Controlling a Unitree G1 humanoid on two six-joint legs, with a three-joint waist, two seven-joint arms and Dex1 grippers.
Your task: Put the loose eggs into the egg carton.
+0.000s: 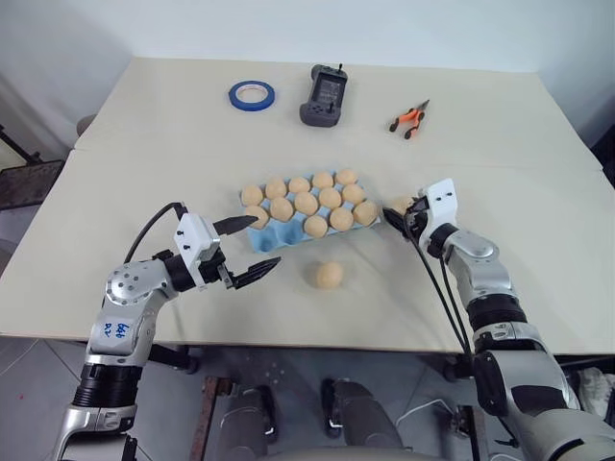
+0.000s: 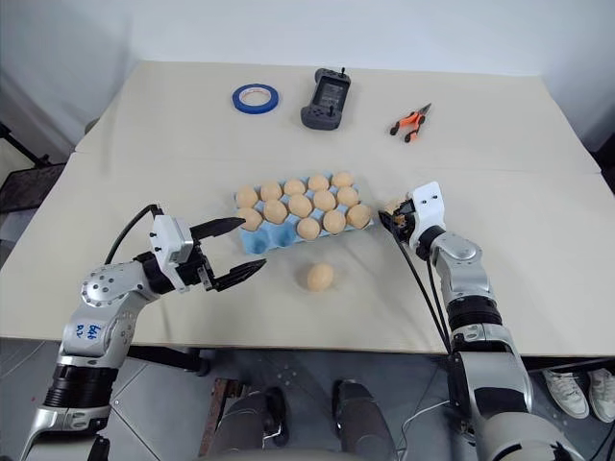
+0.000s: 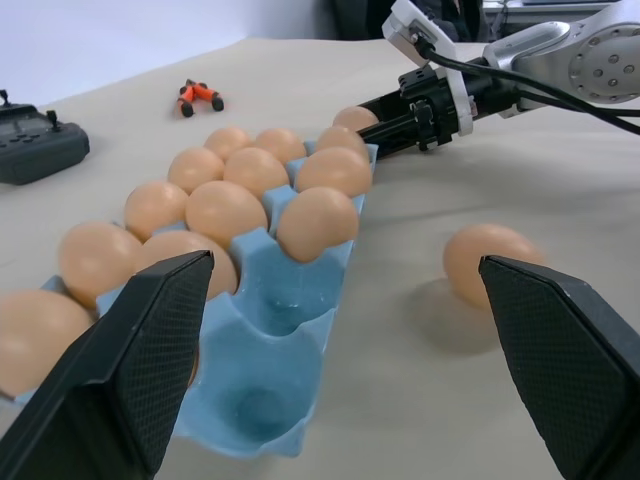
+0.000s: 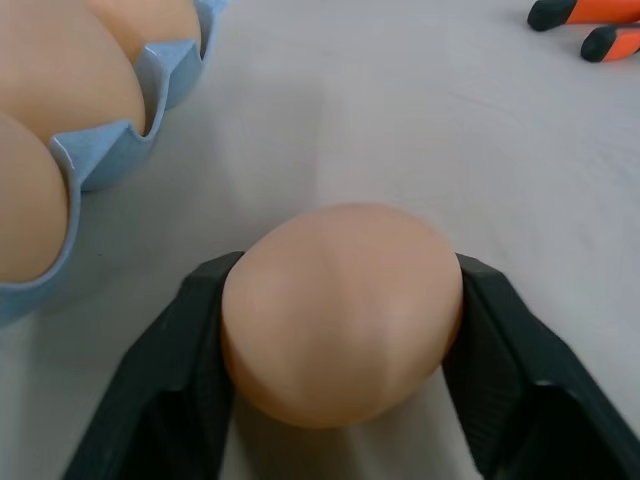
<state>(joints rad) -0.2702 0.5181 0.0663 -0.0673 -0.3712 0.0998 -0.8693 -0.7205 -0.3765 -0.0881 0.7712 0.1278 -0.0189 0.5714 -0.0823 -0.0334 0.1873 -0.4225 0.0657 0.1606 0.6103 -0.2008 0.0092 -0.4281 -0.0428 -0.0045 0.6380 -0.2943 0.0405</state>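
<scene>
Low in the frame, left gripper [image 1: 246, 248] hovers over the table [image 1: 144, 173] with jaws spread wide, empty, just left of the blue egg carton [image 1: 288, 234]. One loose egg [image 1: 329, 276] lies on the table below the carton, apart from it. Right gripper [image 1: 404, 213], right of centre, has its fingers [image 4: 180, 380] pressed on both sides of a second egg [image 4: 340, 310] just beside the carton's right end. Carton sits mid-frame, most cups filled; cups at its near-left end are empty. Tape ring [image 1: 252, 93], controller [image 1: 326, 96] and pliers [image 1: 409, 119] lie along the top.

Left hand [image 1: 246, 249] spread wide; right hand [image 4: 340, 330] pinched on egg [image 4: 340, 310].
</scene>
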